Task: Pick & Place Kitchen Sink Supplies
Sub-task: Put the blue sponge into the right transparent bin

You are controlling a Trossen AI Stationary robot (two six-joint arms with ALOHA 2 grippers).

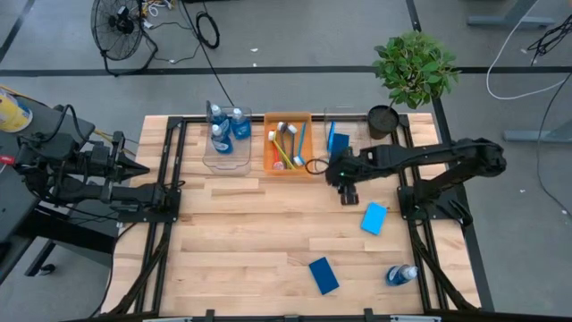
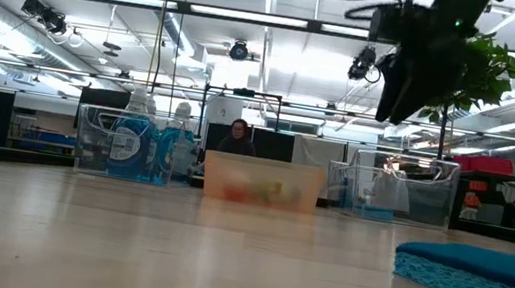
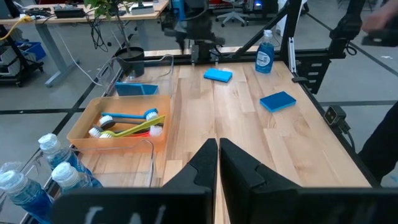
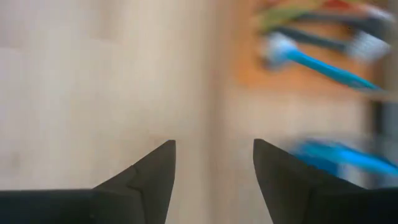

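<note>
On the table's right half lie two blue sponges [image 1: 374,217], one nearer the front [image 1: 323,275], with a clear bottle [image 1: 401,275] at the near right. Just beside the orange bin [image 1: 288,165] (brushes [image 1: 284,143] inside), the right gripper [image 1: 349,194] hovers, fingers apart and empty. Far left, the left gripper [image 1: 143,168] waits, pinched closed on nothing.

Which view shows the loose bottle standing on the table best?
The high view: the loose bottle stands upright near the table's front right corner, right of one blue sponge. The left wrist view shows it far off beside the frame, where it looks upright. The low and right wrist views miss it.
</note>
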